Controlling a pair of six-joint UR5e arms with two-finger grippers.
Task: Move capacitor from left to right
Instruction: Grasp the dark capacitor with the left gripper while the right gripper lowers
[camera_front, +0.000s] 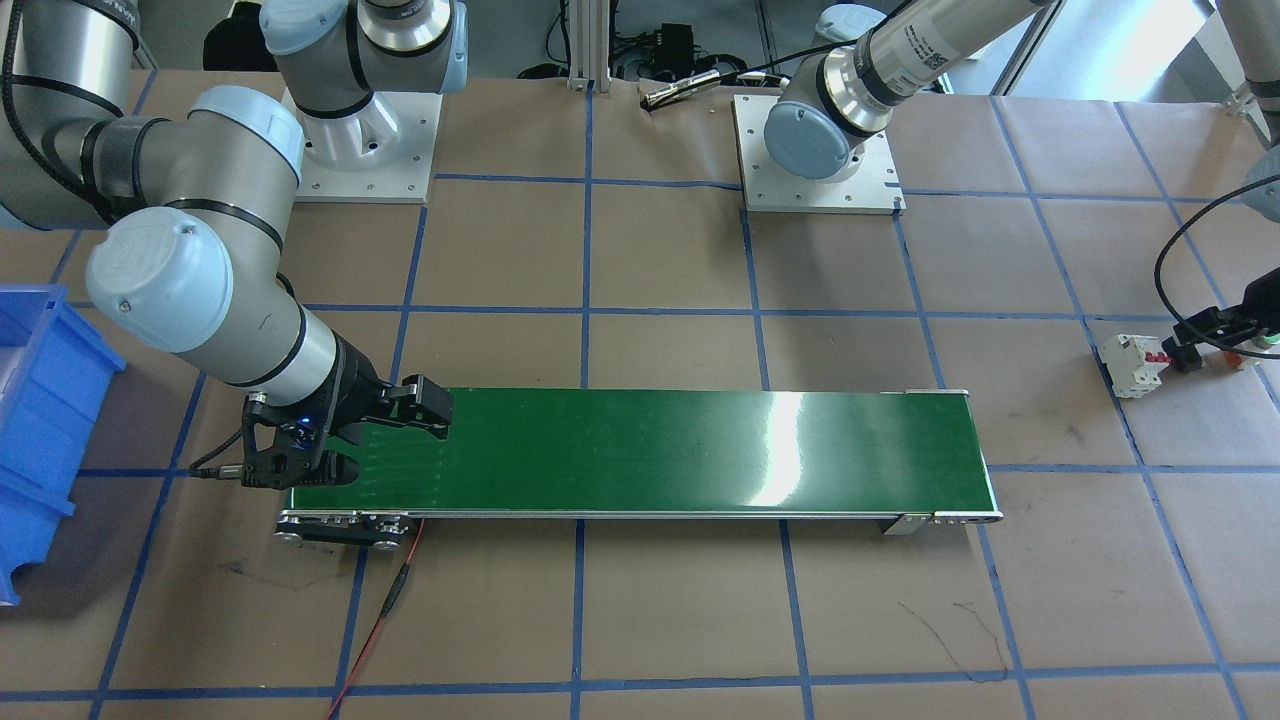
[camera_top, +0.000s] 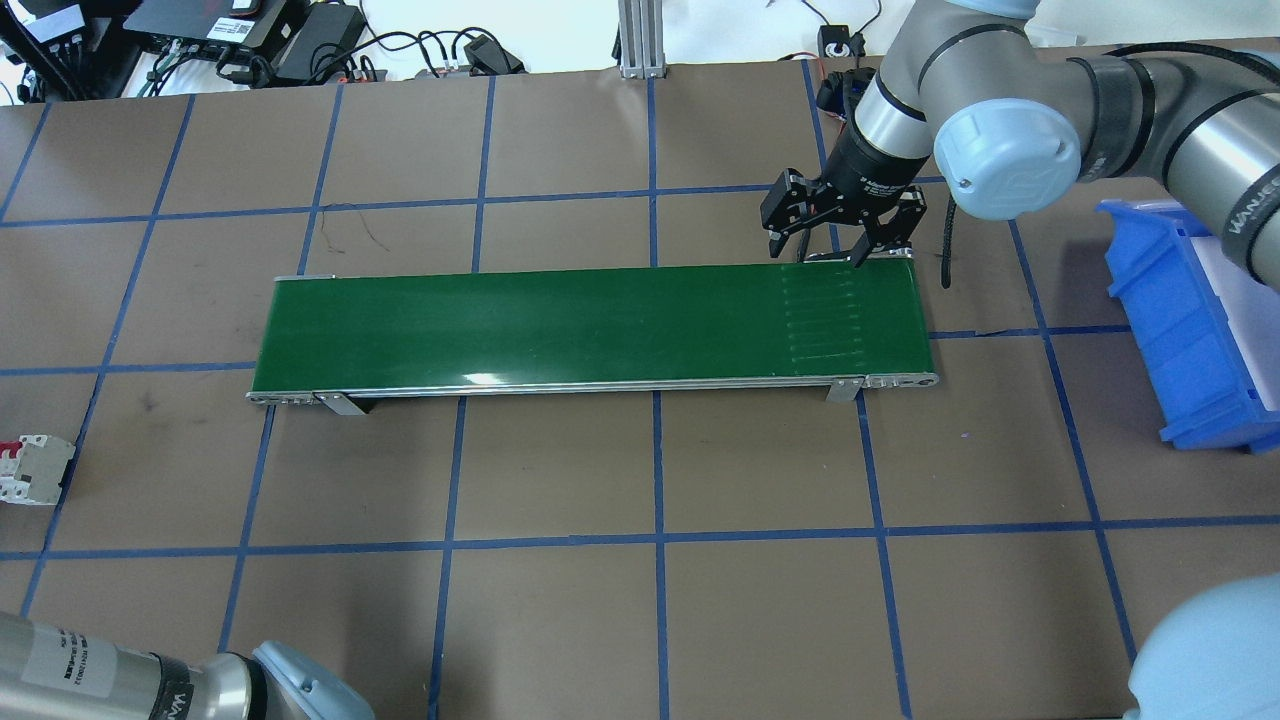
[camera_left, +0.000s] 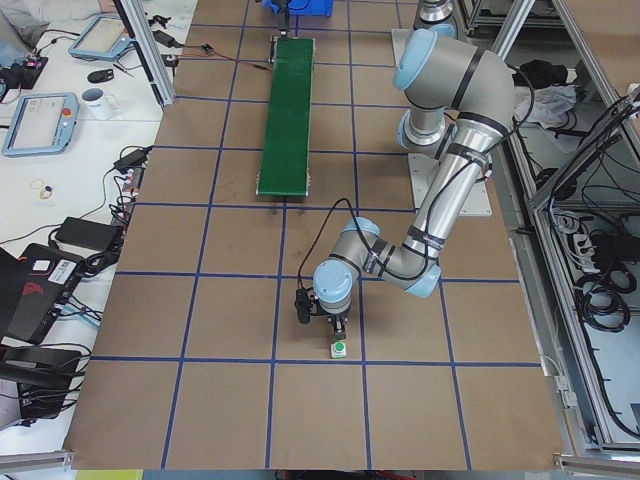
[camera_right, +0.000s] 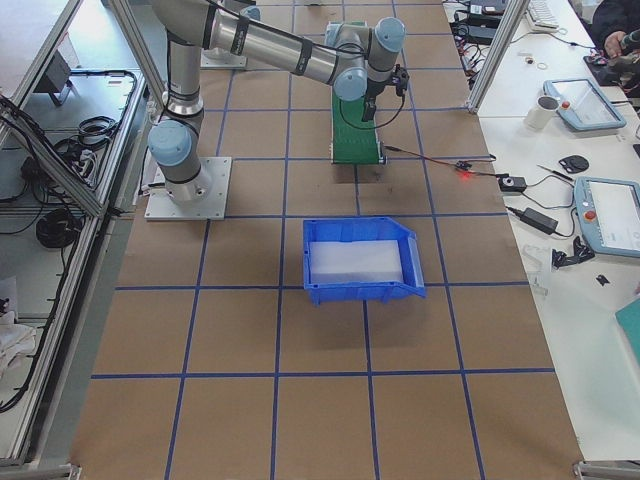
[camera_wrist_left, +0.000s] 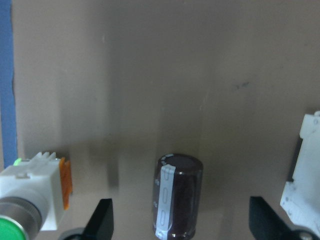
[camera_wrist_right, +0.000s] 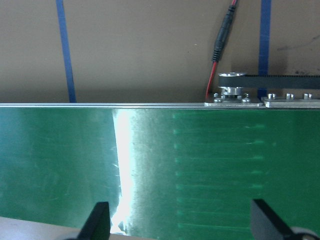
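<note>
I judge the task barely started. The small dark-brown cylindrical capacitor with a pale grey stripe (camera_wrist_left: 177, 197) sits on the brown paper-covered desk with blue tape lines (camera_top: 560, 470), at the robot's left end. Nothing has been carried over yet. In the left wrist view the left jaws are spread wide on either side of it, touching nothing. The white-and-orange push button with a green cap (camera_wrist_left: 30, 195) is near its 9 o'clock, and the white boxy circuit breaker (camera_wrist_left: 305, 175) is at its 3 o'clock. I cannot tell whether the capacitor stands or lies.

The grip, the lift and the whole trip rightward are left to do. I guess the route runs along the long green conveyor belt (camera_top: 590, 325). In the overhead view the right jaws hang released and empty over the belt's 3 o'clock end, with the blue plastic bin (camera_top: 1190, 330) further out at 3 o'clock (a likely drop-off, though that is my guess).

Little writing can be read. The capacitor's stripe carries markings too blurred to make out. The right arm (camera_top: 1010, 150) shows letters that look like "WANE", cut off at the frame edge.
</note>
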